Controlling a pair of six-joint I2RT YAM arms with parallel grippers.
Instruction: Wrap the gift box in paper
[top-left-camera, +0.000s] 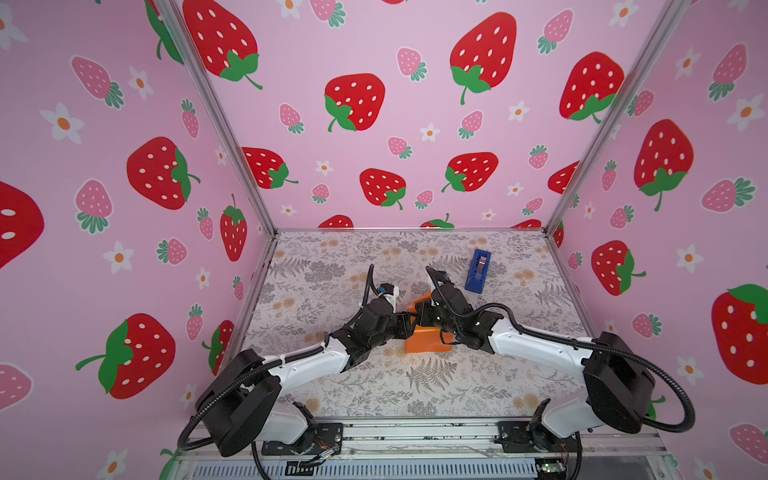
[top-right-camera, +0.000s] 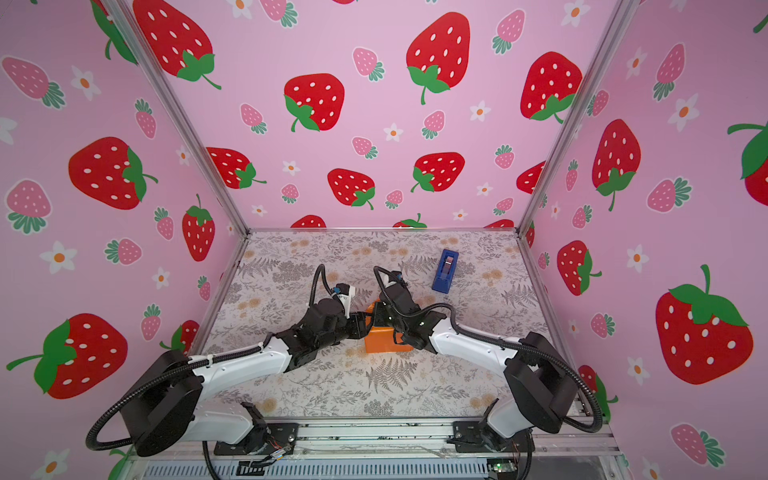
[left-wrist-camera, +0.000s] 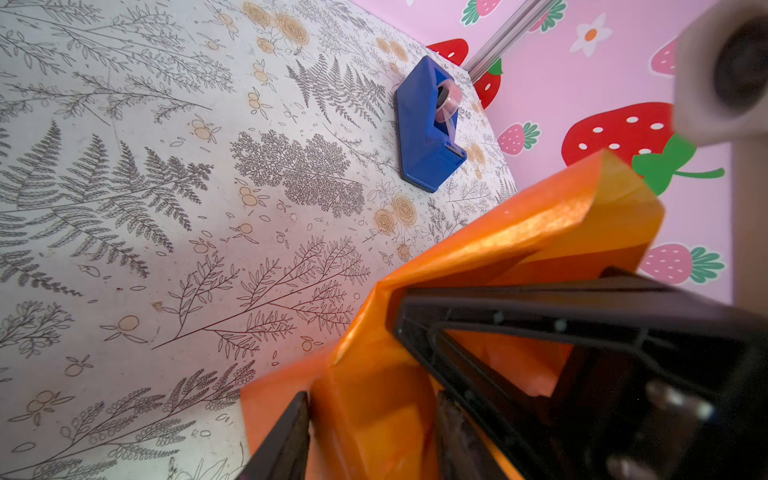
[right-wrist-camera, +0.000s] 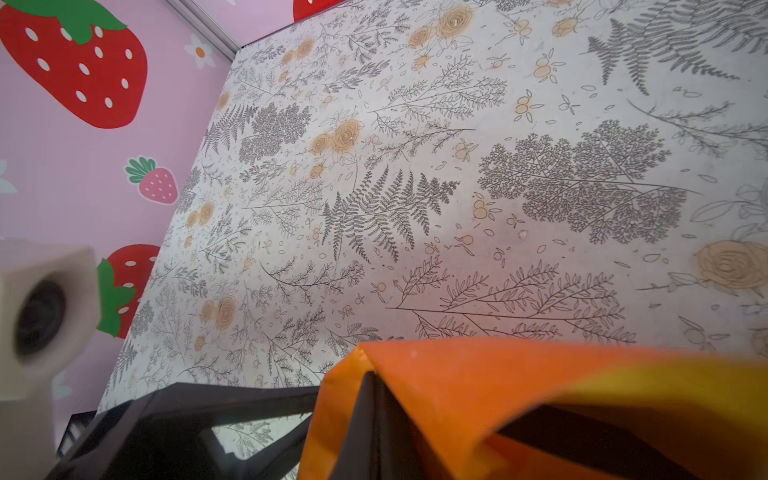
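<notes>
Box, hidden under paper (top-left-camera: 424, 343), is being clamped by the left gripper (left-wrist-camera: 370, 436), jaws part-way apart around it. Just beyond it, a raised flap (left-wrist-camera: 582, 216) is apparently being pinched by the clenched right gripper (top-left-camera: 420, 312), the arm nearer the blue dispenser (top-left-camera: 478, 271).

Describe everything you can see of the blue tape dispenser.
The tape dispenser is a narrow blue block, plastic by its look, standing on its base on the floral table, toward the back right in both top views. A clear tape roll sits in its slot; a grey cutter tips one end. Only the table touches it.
</notes>
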